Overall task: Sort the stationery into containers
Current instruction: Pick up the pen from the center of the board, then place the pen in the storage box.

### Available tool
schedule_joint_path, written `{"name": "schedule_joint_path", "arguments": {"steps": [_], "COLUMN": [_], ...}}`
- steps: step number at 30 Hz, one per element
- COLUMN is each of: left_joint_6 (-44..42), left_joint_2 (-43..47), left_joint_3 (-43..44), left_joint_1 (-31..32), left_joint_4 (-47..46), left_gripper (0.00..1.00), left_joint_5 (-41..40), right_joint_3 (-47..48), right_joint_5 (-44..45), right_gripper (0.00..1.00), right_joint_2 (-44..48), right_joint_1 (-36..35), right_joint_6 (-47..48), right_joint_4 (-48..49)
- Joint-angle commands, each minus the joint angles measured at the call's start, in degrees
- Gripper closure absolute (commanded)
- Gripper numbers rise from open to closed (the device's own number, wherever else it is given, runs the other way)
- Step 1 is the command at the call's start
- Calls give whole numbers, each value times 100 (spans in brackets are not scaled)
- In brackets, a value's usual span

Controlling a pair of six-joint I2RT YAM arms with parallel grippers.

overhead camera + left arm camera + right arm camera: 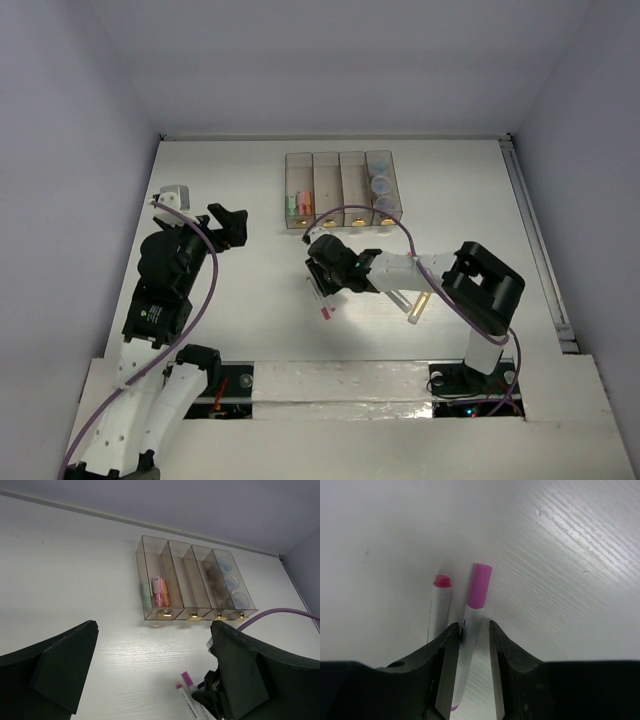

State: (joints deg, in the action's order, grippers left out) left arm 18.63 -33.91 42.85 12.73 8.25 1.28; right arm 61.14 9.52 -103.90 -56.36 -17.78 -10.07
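Two white markers lie side by side on the table: one with a magenta cap (479,586) and one with a pink-red cap (441,600). They also show in the left wrist view (189,682). My right gripper (474,630) is down over the magenta-capped marker with its jaws narrowly apart; the left finger touches the marker and a gap shows at the right finger. It sits just in front of the containers (343,190). The leftmost bin holds green, pink and orange sticks (159,592); the rightmost bin holds the jars (231,582). My left gripper (232,222) is wide open and empty, left of the bins.
A gold marker (419,307) lies on the table beside the right forearm. The right arm's purple cable (350,212) arcs over the fronts of the bins. The two middle bins look empty. A rail (535,240) runs along the table's right edge.
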Motion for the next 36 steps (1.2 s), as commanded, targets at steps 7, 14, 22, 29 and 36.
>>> {"name": "schedule_joint_path", "arguments": {"steps": [7,14,22,29,36], "left_joint_6": [-70,-70,-62,-70,-79], "left_joint_2": [34,69,78,157,271], "left_joint_3": [4,4,4,-22,-31], "left_joint_1": [-25,-25,-25,-25,80], "left_joint_4": [-298,-298,-306,-306,-271], "left_gripper": [4,5,5,5,5], "left_joint_5": [57,83,92,83,66], "right_joint_3": [222,187,379,1853,3305], "right_joint_5": [1034,1175,1228,710,305], "right_gripper": [90,100,100,100,100], "right_joint_2": [-429,-219,809,65,-947], "right_joint_1": [-51,-51,10,1038,1900], "right_joint_6": [231,-14,3,38,-111], "right_joint_4": [-628,-321,443,796,734]}}
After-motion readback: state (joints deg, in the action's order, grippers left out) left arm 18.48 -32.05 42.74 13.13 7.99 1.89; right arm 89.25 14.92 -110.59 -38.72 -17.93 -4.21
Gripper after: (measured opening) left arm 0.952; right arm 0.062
